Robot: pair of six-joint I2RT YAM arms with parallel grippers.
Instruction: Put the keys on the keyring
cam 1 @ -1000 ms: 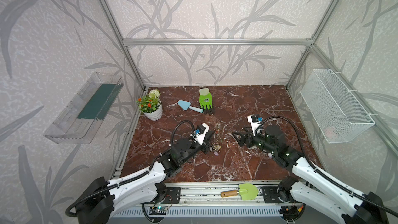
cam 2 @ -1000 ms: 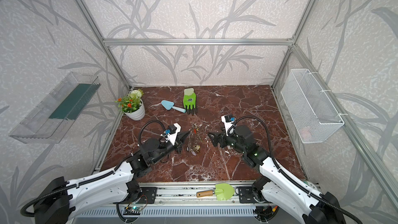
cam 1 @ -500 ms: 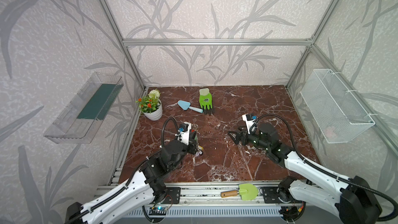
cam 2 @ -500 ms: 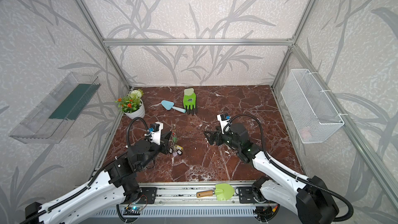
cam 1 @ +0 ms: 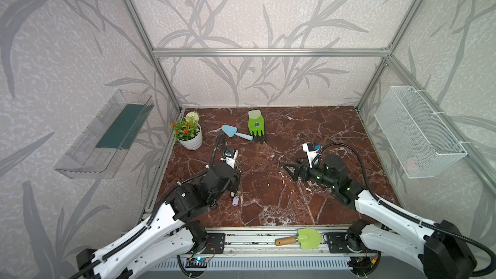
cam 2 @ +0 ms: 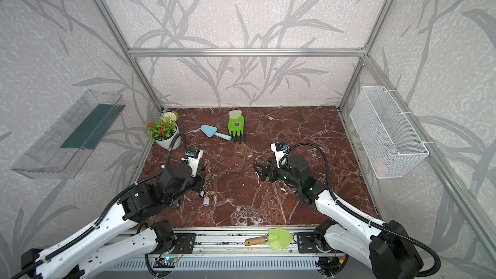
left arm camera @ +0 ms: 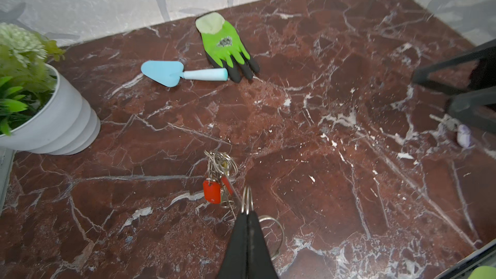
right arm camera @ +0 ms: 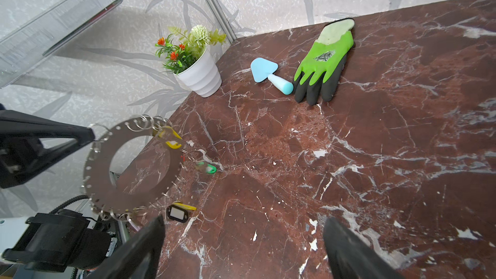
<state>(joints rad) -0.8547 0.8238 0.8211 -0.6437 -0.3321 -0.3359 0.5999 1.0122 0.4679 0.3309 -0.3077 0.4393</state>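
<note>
Clamping keyring (right arm camera: 96,167) rim, left gripper (left arm camera: 247,212) is squeezing tight; right gripper (right arm camera: 244,221) is gaping, empty. Only right wrist view is showing its flat face.

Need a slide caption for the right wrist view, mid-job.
Left gripper holds the keyring on edge, keys dangling from its rim; right gripper open and empty in the foreground.

Red-brown white-veined marble table (cam 1: 281,202), green-and-black glove (cam 1: 256,127), light-blue trowel (cam 1: 230,131), grey keyring (right arm camera: 98,167), lilac key (cam 2: 206,201)
</note>
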